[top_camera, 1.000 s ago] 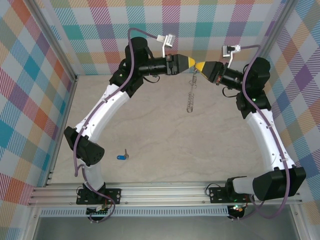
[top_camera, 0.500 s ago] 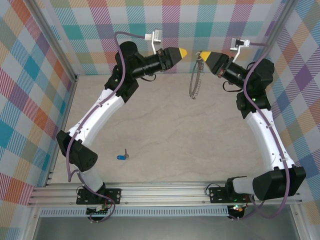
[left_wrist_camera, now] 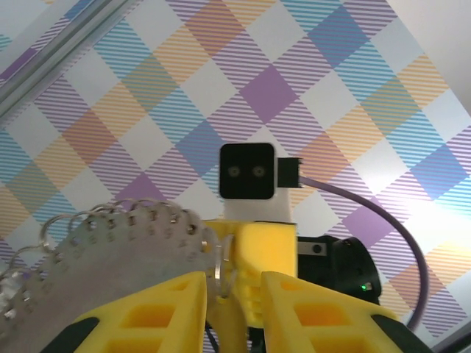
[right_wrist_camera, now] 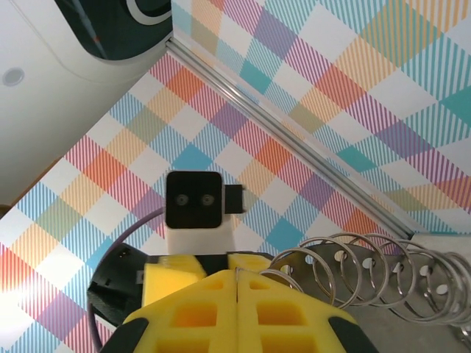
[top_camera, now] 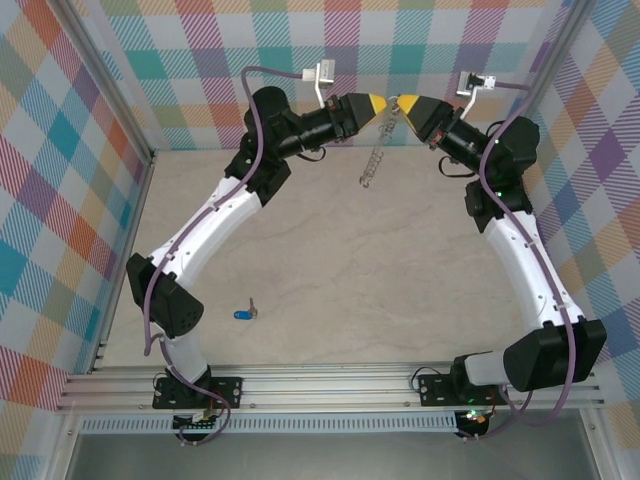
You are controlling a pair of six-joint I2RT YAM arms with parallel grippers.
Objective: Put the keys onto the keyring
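— Holding what, and where?
— My right gripper [top_camera: 403, 102] [right_wrist_camera: 237, 273] was clamped shut on the thin grey metal keyring [top_camera: 377, 150] [right_wrist_camera: 353, 265], its bumpy loop dangling above the beige table [top_camera: 350, 260].
— And your left?
— My left gripper [top_camera: 378, 102] [left_wrist_camera: 235, 283] sat slightly parted, the ring's edge between its yellow fingers [left_wrist_camera: 169, 301]. The tiny blue-headed, silver-bladed key [top_camera: 243, 313] lay on the table, well apart.

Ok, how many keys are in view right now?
1. The blue-headed key lies on the table near the left arm's base, far from the keyring hanging at the back. Others could hide among the ring's loops.
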